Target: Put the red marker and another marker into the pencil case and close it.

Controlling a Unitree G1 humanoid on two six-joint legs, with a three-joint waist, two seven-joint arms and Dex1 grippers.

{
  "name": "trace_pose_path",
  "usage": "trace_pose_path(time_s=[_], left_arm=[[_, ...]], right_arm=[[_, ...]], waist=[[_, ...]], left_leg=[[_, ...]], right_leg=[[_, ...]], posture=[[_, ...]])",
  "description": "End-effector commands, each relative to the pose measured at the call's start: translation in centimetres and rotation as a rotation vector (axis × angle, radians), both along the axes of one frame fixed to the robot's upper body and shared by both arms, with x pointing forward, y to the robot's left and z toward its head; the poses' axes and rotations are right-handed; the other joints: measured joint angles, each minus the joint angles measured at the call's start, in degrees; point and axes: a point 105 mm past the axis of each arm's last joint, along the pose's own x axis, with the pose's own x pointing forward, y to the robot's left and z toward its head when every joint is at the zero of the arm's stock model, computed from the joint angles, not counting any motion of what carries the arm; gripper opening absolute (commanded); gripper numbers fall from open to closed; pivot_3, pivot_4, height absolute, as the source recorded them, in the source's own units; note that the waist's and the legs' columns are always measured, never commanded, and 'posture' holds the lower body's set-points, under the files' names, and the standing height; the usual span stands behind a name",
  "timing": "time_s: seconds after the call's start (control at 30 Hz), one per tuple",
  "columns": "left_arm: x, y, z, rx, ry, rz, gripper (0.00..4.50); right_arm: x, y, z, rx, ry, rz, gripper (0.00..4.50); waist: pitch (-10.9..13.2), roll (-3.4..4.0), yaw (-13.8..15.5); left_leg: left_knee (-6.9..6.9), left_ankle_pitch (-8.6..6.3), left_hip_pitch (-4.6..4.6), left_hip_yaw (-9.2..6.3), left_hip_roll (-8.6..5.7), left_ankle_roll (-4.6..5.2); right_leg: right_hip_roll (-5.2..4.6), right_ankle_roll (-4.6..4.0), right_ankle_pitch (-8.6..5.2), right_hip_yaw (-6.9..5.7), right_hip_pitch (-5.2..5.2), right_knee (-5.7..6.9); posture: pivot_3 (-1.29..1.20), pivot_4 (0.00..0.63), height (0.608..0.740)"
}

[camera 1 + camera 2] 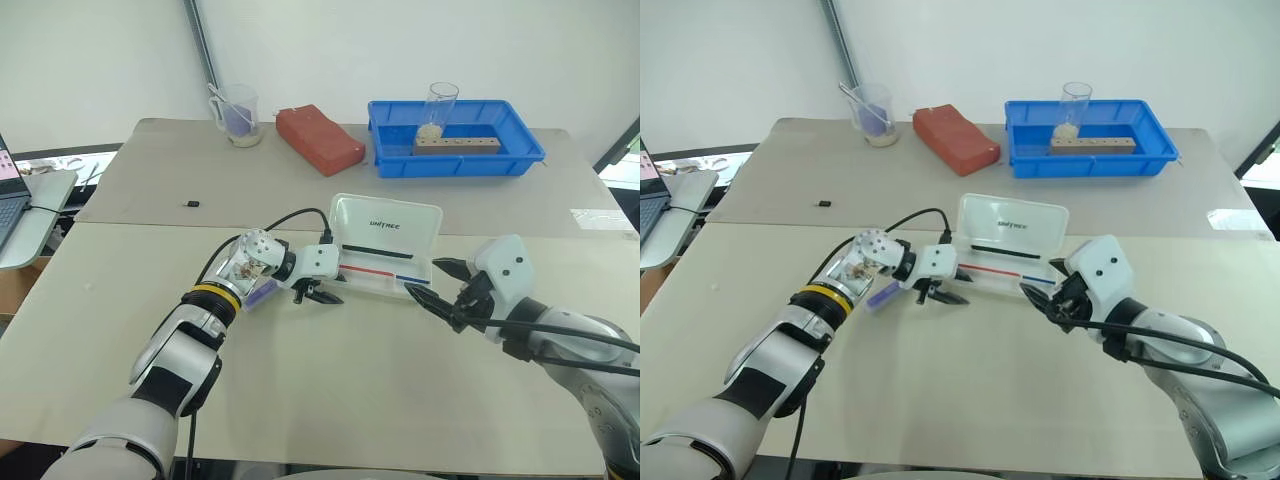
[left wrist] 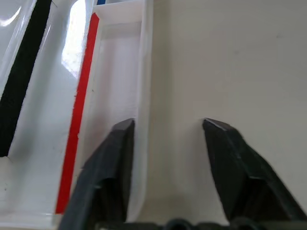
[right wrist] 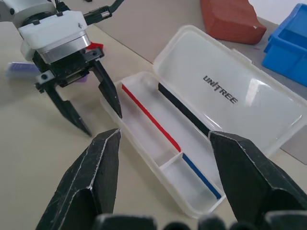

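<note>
Right gripper spread wide, empty, just short of open pencil case. Left gripper spread, empty, straddling case's front wall; purple highlighter behind it.

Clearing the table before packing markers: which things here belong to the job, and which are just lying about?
Job: open pencil case; purple highlighter; red marker, mostly hidden behind the left gripper.
Lying about: brick; blue tray; glass; wooden block; jug.
</note>
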Motion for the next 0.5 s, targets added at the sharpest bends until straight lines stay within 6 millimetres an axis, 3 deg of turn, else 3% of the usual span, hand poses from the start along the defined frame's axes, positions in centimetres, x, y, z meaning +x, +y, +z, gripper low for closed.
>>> trace_pose_path(time_s=[0.03, 0.07, 0.2, 0.5], left_arm=[[0.7, 0.0, 1.0, -0.008, -0.035, 0.017, 0.4], [0.7, 0.0, 1.0, -0.013, -0.033, 0.019, 0.03], [-0.4, -0.1, 1.0, -0.032, 0.019, 0.01, 0.03], [-6.2, 1.0, 0.2, 0.016, 0.058, 0.008, 0.03]], right_arm=[[-0.4, 0.1, 1.1, -0.006, -0.055, 0.0, 3.26], [-0.3, 0.0, 1.1, -0.004, -0.056, -0.003, 3.26], [0.0, -0.2, 1.1, -0.001, -0.058, -0.005, 3.26], [0.3, 0.0, 1.0, -0.02, -0.031, 0.049, 3.26]], waist=[[0.0, -0.01, 0.0], [0.0, 0.0, -0.1], [0.0, 0.04, -0.1], [-0.2, 0.36, -0.1]], left_leg=[[0.0, 0.0, 0.0, -0.07, -0.03, 0.0], [0.0, 0.01, 0.0, -0.15, -0.05, 0.01], [0.0, 0.01, -0.03, -0.37, -0.17, 0.01], [0.02, 0.01, 0.03, -0.61, -0.19, 0.01]], right_leg=[[0.01, 0.0, 0.0, 0.0, 0.0, 0.01], [0.03, 0.0, 0.0, 0.0, 0.0, 0.02], [0.04, 0.01, 0.0, 0.01, 0.0, 0.03], [0.1, 0.0, 0.0, 0.01, 0.09, 0.07]], posture=[[0.0, 0.15, 0.74], [0.0, 0.15, 0.74], [0.0, 0.15, 0.74], [0.0, 0.15, 0.74]])
